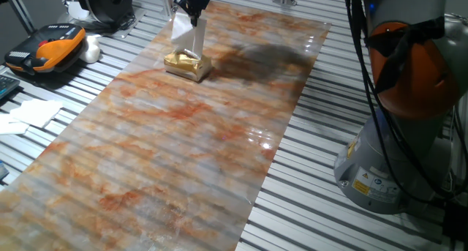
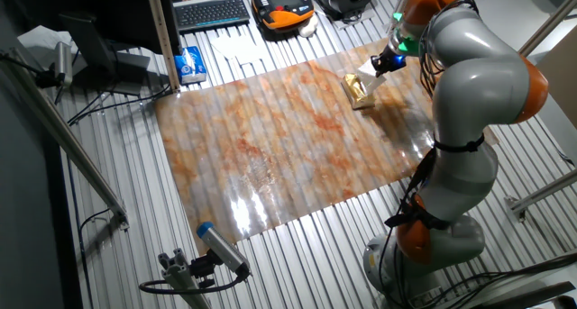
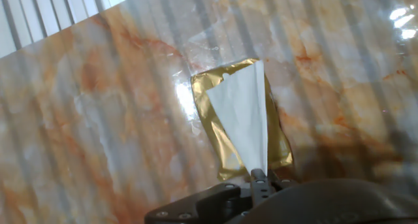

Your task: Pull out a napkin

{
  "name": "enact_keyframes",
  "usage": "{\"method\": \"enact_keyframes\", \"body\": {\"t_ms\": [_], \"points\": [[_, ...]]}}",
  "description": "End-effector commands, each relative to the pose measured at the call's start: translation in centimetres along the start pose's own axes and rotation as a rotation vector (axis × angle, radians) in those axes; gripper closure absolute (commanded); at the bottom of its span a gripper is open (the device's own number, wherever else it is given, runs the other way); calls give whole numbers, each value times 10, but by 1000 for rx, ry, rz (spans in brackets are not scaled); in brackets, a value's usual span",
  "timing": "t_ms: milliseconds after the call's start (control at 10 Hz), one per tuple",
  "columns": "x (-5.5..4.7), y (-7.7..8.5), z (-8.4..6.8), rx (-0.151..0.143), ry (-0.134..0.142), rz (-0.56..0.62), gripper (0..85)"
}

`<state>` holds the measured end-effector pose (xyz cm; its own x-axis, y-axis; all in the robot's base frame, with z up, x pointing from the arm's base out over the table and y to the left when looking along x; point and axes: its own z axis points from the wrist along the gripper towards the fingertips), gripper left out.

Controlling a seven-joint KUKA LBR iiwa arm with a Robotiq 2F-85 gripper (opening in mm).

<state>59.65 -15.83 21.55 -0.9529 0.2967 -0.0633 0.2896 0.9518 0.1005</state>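
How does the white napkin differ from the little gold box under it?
The napkin is white and thin; the gold box is shiny and blocky. The napkin stands stretched upward, pinched at its top by the gripper; the box lies flat on the marbled mat. The two are joined where the napkin emerges.

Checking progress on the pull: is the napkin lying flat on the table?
No, the napkin hangs stretched upward from the golden tissue box, pinched in the claw.

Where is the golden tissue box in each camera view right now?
One fixed view: golden tissue box upper left on the marbled mat, under the gripper.
The other fixed view: upper right, near the mat's far edge.
Hand view: centre, behind the white napkin.
Shared landmark: the napkin rising from the box.
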Motion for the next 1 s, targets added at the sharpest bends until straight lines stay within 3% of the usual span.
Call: {"method": "enact_keyframes", "body": {"t_ms": [0, 600, 900], "points": [[3, 1, -6, 4, -1, 0, 850], [15, 16, -37, 15, 9, 14, 850], [12, 47, -55, 44, 12, 47, 850]]}}
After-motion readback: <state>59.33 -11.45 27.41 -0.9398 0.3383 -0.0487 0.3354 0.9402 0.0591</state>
